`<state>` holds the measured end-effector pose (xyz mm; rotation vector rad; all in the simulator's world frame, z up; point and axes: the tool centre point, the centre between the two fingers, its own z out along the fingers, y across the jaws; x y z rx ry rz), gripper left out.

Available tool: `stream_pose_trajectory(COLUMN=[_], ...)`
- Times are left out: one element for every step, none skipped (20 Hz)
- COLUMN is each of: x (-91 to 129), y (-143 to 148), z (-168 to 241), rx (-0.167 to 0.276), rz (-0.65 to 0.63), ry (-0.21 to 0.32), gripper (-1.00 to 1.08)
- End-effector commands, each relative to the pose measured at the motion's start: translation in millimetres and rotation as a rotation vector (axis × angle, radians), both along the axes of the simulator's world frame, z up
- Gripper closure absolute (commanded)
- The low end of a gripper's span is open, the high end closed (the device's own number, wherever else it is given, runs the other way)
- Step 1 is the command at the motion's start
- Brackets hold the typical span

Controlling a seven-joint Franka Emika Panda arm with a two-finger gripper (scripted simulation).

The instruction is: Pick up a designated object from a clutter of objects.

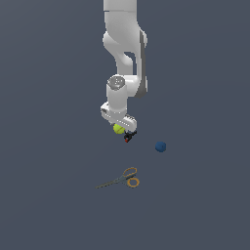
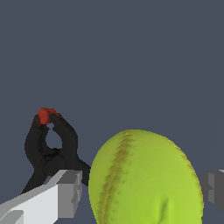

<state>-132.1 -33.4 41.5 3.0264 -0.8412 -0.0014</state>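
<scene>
The yellow-green ball with brownish-yellow seams (image 1: 118, 129) sits directly under my gripper (image 1: 120, 127), and it fills the wrist view (image 2: 146, 179). My gripper (image 2: 141, 194) is open, with one grey finger (image 2: 65, 192) on each side of the ball. A narrow gap shows at one finger; the other finger (image 2: 214, 190) is at the ball's edge. The black-and-red clamp (image 2: 50, 148) lies right beside the ball, and it also shows in the exterior view (image 1: 128, 136).
A dark blue ball (image 1: 160, 146) lies toward the exterior view's right of the gripper. Grey scissors with orange handle loops (image 1: 122, 179) lie nearer the front on the dark grey floor (image 1: 49, 195).
</scene>
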Motion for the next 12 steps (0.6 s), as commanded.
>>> stream_pose_trajectory(x=[0.7, 0.7, 0.7, 0.7, 0.7, 0.7, 0.7, 0.7, 0.7, 0.7, 0.7, 0.7], y=[0.0, -0.1, -0.1, -0.1, -0.1, -0.1, -0.1, -0.1, -0.1, -0.1, -0.1, -0.1], z=[0.0, 0.2, 0.2, 0.2, 0.2, 0.2, 0.2, 0.2, 0.2, 0.2, 0.2, 0.2], rx=[0.000, 0.000, 0.000, 0.000, 0.000, 0.000, 0.000, 0.000, 0.000, 0.000, 0.000, 0.000], rz=[0.000, 0.000, 0.000, 0.000, 0.000, 0.000, 0.000, 0.000, 0.000, 0.000, 0.000, 0.000], ry=[-0.001, -0.001, -0.001, -0.001, -0.001, -0.001, -0.001, -0.001, -0.001, -0.001, -0.001, -0.001], gripper=[-0.92, -0.92, 1.08, 1.08, 1.08, 1.08, 1.08, 1.08, 1.08, 1.08, 1.08, 1.08])
